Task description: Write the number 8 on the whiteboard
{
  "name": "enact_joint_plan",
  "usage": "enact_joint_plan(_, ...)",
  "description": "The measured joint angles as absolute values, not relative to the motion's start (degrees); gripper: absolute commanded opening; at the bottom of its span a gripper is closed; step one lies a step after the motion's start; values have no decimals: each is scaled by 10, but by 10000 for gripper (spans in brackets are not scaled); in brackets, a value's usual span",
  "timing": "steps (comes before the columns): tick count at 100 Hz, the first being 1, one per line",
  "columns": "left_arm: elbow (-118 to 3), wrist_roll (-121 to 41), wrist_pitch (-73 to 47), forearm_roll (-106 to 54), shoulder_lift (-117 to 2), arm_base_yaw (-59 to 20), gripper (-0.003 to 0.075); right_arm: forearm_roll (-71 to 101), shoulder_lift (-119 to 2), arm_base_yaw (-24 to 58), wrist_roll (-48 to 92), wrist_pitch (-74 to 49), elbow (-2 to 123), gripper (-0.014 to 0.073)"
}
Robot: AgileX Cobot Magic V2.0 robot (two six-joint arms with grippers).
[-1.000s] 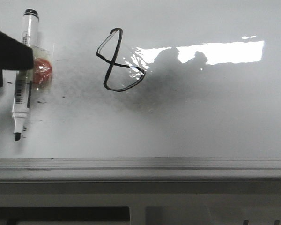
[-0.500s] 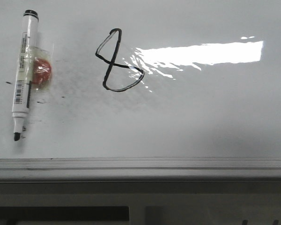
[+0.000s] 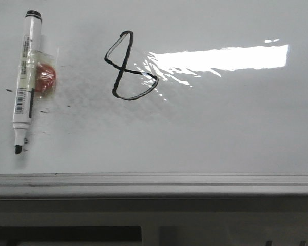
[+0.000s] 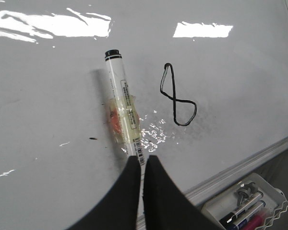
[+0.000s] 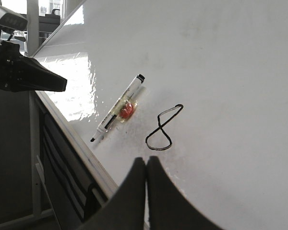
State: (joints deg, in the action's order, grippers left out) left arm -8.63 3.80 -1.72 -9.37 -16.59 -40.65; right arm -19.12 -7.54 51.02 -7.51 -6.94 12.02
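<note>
Above the whiteboard (image 4: 48, 96), the left gripper (image 4: 143, 167) and right gripper (image 5: 146, 165) hang pressed closed, holding nothing. The marker (image 3: 24, 77) lies uncapped at far left, the number 8 (image 3: 128, 66) right of it. A careless sweep could smear the ink.

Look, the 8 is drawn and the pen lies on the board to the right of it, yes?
Not quite. In the front view the pen lies on the board to the left of the 8, not the right. The 8 is indeed drawn.
</note>
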Motion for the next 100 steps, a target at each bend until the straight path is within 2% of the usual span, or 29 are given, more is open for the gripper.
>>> enact_joint_plan(45, -83, 38, -17, -92, -166, -407, -20, -191, -74, 510, -75, -70, 114, -63)
enact_joint_plan(61, -60, 38, -17, -30, -158, -394, -20, -191, -74, 510, -75, -70, 114, -63)
enact_joint_plan(73, -33, 38, -19, 0, -144, -343, -20, -191, -74, 510, -75, -70, 114, -63)
enact_joint_plan(100, -4, 38, -22, 11, -35, -166, -20, -191, -74, 510, -75, -70, 113, -63)
